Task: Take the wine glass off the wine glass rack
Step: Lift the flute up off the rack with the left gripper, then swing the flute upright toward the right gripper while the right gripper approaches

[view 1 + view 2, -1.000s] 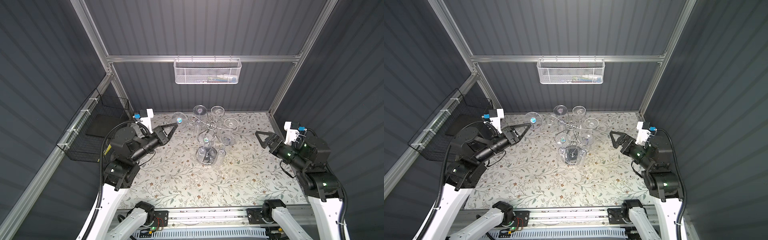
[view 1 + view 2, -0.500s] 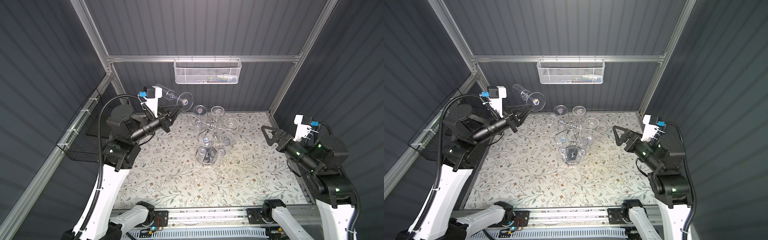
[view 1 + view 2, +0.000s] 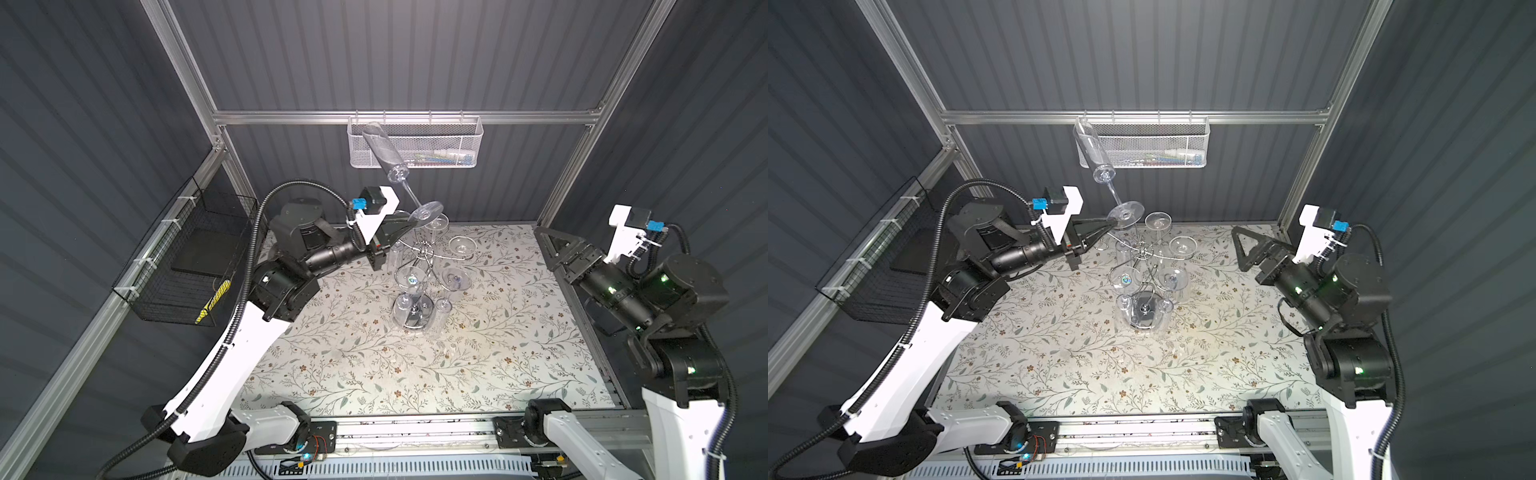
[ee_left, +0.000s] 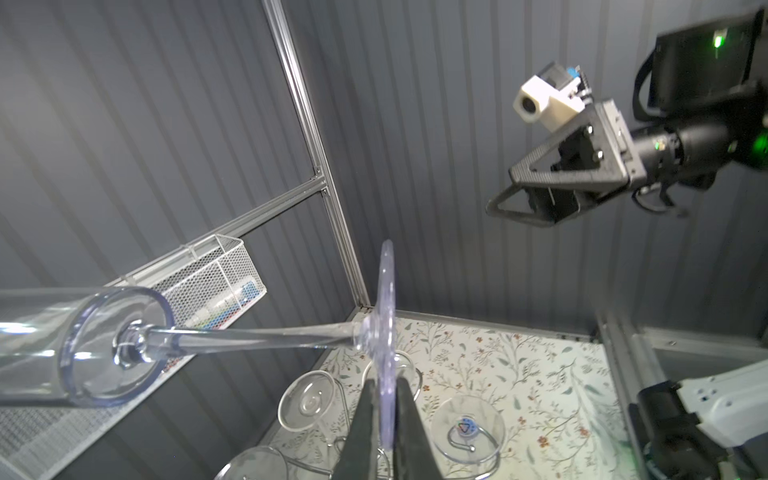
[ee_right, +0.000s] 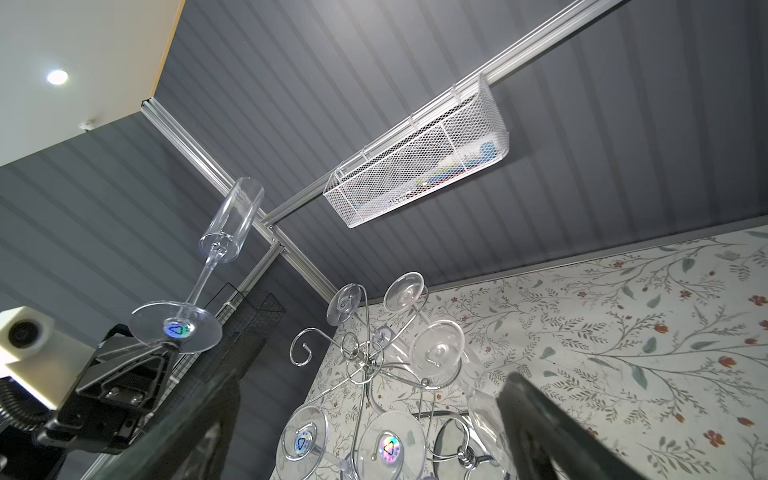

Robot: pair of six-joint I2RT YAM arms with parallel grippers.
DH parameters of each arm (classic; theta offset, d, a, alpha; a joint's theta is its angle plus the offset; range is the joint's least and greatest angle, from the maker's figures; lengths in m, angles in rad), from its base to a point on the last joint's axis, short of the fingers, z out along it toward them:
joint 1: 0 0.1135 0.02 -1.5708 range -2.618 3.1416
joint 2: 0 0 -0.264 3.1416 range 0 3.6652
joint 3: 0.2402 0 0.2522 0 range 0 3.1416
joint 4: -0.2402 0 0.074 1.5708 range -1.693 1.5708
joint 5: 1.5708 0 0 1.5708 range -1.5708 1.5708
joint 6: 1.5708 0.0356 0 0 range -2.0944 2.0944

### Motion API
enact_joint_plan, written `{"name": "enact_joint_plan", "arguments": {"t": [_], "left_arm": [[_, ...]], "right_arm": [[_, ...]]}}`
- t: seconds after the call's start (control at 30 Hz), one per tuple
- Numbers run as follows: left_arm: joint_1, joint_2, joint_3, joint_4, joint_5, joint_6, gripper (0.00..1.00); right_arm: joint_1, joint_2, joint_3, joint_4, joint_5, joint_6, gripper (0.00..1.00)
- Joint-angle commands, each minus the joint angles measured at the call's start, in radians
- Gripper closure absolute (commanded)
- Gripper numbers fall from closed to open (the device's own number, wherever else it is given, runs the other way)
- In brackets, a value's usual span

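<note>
Gripped only by its foot rim in my left pincer [image 4: 386, 384], the champagne flute [image 3: 380, 147] could lever loose onto the wine glass rack [image 3: 424, 250].

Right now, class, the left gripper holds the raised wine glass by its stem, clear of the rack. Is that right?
No: the fingers of the left gripper pinch the wine glass by its round foot's edge, not its stem, as the left wrist view shows. It is clear of the rack.
</note>
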Motion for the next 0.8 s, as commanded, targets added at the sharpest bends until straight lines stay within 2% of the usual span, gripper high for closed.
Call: {"name": "enact_joint_plan", "arguments": {"t": [0.0, 0.07, 0.23, 0.43, 0.6, 0.77], "left_arm": [[-0.058, 0.019, 0.031, 0.002, -0.109, 0.219, 1.0], [-0.097, 0.037, 0.028, -0.004, -0.18, 0.288, 1.0], [-0.155, 0.074, 0.038, -0.027, -0.228, 0.403, 1.0], [-0.22, 0.113, 0.061, -0.083, -0.284, 0.557, 1.0], [-0.286, 0.145, 0.077, -0.136, -0.331, 0.668, 1.0], [-0.337, 0.167, 0.095, -0.167, -0.362, 0.734, 1.0]], "right_arm": [[0.004, 0.012, 0.028, 0.051, -0.066, 0.02, 0.01], [0.004, 0.022, 0.039, 0.075, -0.114, 0.022, 0.01], [0.005, 0.089, 0.104, 0.084, -0.303, 0.038, 0.04], [0.008, 0.155, 0.169, -0.016, -0.395, -0.032, 0.09], [0.063, 0.215, 0.219, -0.123, -0.375, -0.113, 0.19], [0.158, 0.275, 0.271, -0.219, -0.303, -0.201, 0.3]]}}
